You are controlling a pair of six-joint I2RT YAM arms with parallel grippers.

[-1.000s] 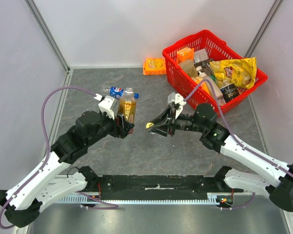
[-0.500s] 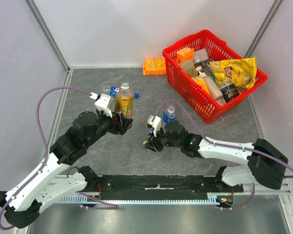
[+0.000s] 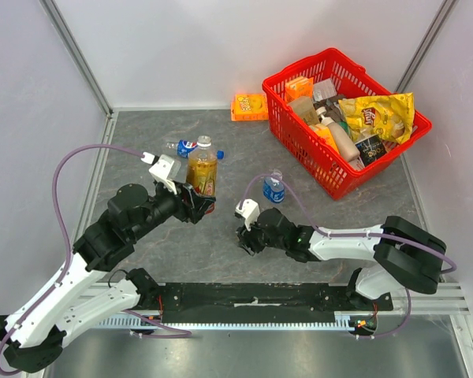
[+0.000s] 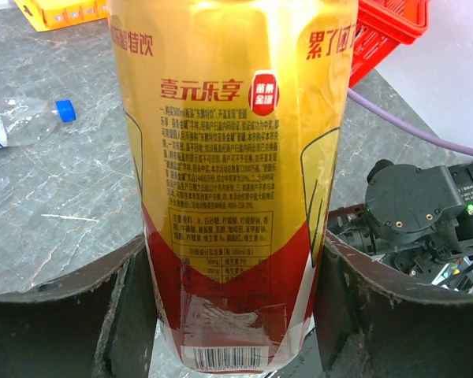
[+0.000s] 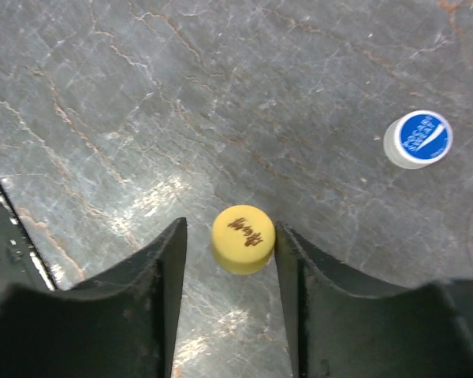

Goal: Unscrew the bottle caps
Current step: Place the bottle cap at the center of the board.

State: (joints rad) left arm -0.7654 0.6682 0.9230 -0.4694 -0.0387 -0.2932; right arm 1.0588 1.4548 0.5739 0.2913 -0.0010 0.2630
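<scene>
Fingers of your left gripper are clamped on the amber bottle, which stands upright. Just behind it a clear bottle lies on its side with its blue cap on. Your right gripper sits low over the table, jaws slightly parted around the yellow cap, with a gap on one side. A white-and-blue cap lies nearby. Another clear bottle stands just beyond, before the red basket.
</scene>
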